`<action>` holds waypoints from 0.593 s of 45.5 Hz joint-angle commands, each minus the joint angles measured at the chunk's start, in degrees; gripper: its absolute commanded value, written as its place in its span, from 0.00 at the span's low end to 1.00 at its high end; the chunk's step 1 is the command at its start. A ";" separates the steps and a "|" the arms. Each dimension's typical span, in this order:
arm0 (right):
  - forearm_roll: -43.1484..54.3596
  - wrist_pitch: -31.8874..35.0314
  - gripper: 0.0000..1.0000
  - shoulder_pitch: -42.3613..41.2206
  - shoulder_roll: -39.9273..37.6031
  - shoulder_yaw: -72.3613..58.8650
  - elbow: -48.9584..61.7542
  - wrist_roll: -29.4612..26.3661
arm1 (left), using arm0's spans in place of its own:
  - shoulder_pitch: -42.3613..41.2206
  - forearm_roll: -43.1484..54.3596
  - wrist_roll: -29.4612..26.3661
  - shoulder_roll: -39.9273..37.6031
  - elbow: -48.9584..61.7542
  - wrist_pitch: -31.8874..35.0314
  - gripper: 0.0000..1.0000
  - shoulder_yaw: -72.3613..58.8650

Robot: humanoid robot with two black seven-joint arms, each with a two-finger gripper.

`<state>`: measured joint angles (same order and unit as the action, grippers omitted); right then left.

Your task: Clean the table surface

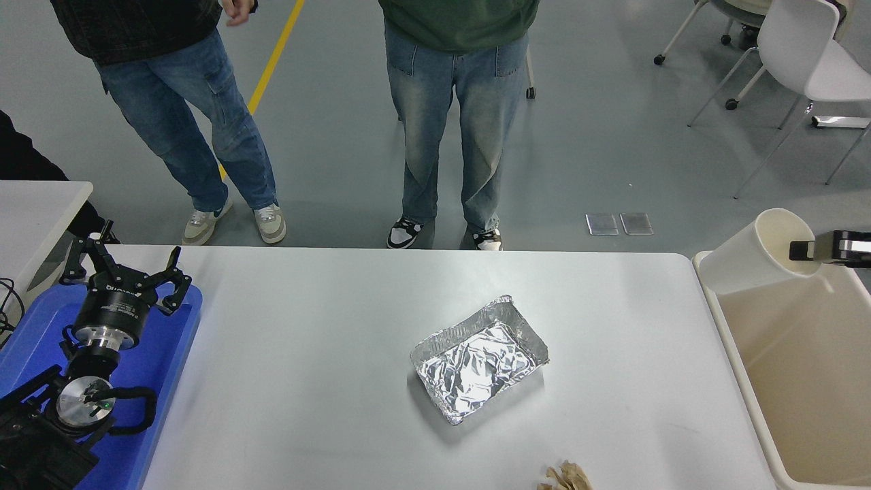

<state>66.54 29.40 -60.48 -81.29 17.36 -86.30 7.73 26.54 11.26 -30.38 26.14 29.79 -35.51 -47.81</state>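
The wide white table surface fills the lower part of the head view. A crumpled foil tray lies near its middle. A scrap of brown paper lies at the front edge. My right gripper comes in from the right edge, shut on the rim of a white paper cup. It holds the cup tilted in the air over the far left corner of the beige bin. My left gripper is parked open at the lower left over the blue tray.
Two people in jeans stand at the table's far side. A small white table stands at the left. White chairs stand on the floor at the back right.
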 commanded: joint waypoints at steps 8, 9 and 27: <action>-0.18 -6.63 0.00 4.48 2.97 -3.12 14.49 3.34 | 0.00 -0.01 -0.04 0.05 0.00 0.00 1.00 0.00; -0.27 -7.59 0.00 5.71 3.85 -3.13 16.32 3.78 | 0.00 -0.01 -0.04 0.05 0.00 0.00 1.00 0.00; -2.90 -15.16 0.00 20.39 17.47 -3.21 36.46 8.00 | 0.00 -0.01 -0.04 -0.04 0.00 0.00 1.00 0.00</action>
<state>65.66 17.64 -47.26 -71.31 14.51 -61.58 13.09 26.54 11.25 -30.39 26.16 29.79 -35.51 -47.81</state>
